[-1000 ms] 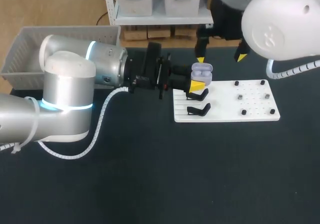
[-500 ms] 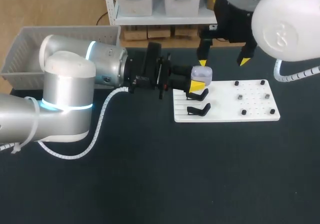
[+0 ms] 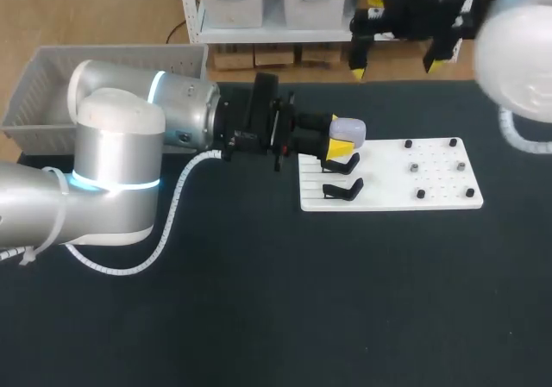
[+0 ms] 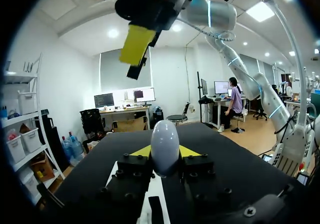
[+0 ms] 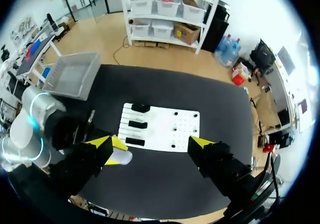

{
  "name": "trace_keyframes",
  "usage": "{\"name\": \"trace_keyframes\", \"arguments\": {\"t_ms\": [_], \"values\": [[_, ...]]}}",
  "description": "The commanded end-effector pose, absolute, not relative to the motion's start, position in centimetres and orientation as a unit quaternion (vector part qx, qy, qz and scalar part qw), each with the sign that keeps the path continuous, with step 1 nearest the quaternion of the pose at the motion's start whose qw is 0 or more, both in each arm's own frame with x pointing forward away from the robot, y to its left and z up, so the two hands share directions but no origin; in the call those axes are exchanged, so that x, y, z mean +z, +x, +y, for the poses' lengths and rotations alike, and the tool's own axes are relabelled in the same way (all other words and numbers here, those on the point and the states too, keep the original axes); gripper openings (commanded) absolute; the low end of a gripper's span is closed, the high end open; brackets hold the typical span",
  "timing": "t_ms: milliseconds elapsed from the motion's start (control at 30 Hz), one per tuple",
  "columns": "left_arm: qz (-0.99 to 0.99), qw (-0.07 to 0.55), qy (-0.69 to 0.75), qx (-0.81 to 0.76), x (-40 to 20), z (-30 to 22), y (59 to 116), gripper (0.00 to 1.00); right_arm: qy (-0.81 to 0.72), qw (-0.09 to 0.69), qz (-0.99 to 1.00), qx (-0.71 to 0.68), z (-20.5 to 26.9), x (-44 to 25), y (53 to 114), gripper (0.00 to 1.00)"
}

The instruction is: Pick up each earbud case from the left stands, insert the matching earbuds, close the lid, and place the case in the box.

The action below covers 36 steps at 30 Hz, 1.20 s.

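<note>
As the closed earbud case (image 3: 348, 129) is pinched by the left gripper (image 3: 345, 138) mid-frame, right gripper (image 3: 398, 68) spread, transfer to the upper-left box (image 3: 121, 53) is judged next.

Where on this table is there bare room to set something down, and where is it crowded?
Free: the broad table on the near side of the white board and left arm, and the strip right of the board. Crowded: the board's left end, where black stands sit by the left fingers gripping the earbud case.
</note>
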<state>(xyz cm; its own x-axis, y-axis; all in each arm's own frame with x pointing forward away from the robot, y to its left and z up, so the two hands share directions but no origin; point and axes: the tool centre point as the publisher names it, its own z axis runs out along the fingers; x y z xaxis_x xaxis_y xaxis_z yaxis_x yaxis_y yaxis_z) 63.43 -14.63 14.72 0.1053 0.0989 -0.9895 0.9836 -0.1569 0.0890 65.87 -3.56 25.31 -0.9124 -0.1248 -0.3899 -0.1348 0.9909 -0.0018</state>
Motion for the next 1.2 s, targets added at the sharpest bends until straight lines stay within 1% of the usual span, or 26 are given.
{"name": "trace_keyframes", "arguments": {"t_ms": [33, 100, 133, 200, 400, 700, 900, 1000, 1200], "values": [[0.473, 0.455, 0.58, -0.482, 15.4, -13.8, 63.4, 0.0, -0.102, 0.308, 0.944, 0.057, -5.6, 28.3, 60.6, 1.0], [0.488, 0.459, 0.569, -0.477, 16.1, -12.6, 63.6, 0.0, -0.114, 0.308, 0.94, 0.087, -5.8, 28.8, 59.2, 1.0], [0.496, 0.466, 0.56, -0.472, 16.7, -11.6, 63.7, 0.0, -0.126, 0.29, 0.943, 0.101, -5.8, 28.8, 58.7, 1.0], [0.509, 0.479, 0.545, -0.463, 17.8, -10.0, 63.8, 0.0, -0.126, 0.29, 0.943, 0.101, -5.8, 28.8, 58.7, 1.0], [0.545, 0.543, 0.507, -0.389, 21.7, -4.2, 65.0, 0.0, -0.126, 0.29, 0.943, 0.101, -5.8, 28.8, 58.7, 1.0], [0.61, 0.602, 0.445, -0.259, 22.5, 6.5, 70.2, 0.0, -0.126, 0.29, 0.943, 0.101, -5.8, 28.8, 58.7, 1.0], [0.649, 0.618, 0.41, -0.169, 22.5, 12.7, 73.7, 0.0, -0.126, 0.29, 0.943, 0.101, -5.8, 28.8, 58.7, 1.0], [0.673, 0.611, 0.392, -0.141, 21.6, 15.9, 75.9, 0.0, -0.126, 0.29, 0.943, 0.101, -5.8, 28.8, 58.7, 1.0], [0.685, 0.596, 0.405, -0.107, 20.9, 19.2, 79.3, 0.0, -0.126, 0.29, 0.943, 0.101, -5.8, 28.8, 58.7, 1.0]]}}
